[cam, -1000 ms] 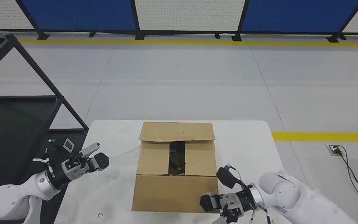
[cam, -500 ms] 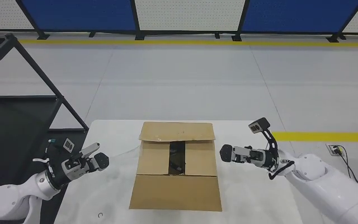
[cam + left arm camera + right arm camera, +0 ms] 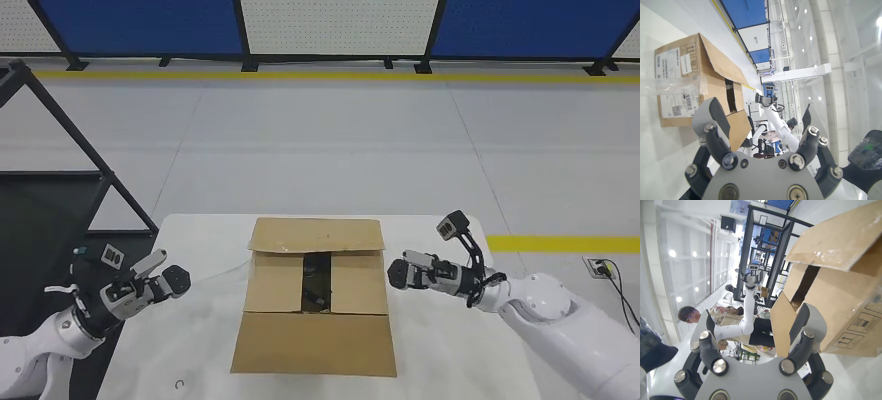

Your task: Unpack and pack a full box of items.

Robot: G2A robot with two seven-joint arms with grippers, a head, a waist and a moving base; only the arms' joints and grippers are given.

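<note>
A brown cardboard box [image 3: 315, 300] sits mid-table with its near and far flaps folded out and a dark slot [image 3: 316, 280] between the two side flaps, where some contents show. My left gripper [image 3: 172, 281] hovers open over the table left of the box, holding nothing; its wrist view shows the box's labelled side [image 3: 676, 75] and a strip of clear tape [image 3: 676, 85]. My right gripper [image 3: 397, 273] is open and empty, level with the box's right edge and close beside it. Its wrist view looks along the box's side flap [image 3: 831, 247].
The white table [image 3: 200, 340] has bare room left of the box and along the right side. A small dark ring [image 3: 179, 384] lies near the front left edge. A black metal frame [image 3: 60, 170] stands off the table's left side.
My right arm swung from the front of the box, by its near flap, up to the box's right side. The left gripper drew back slightly leftward.
</note>
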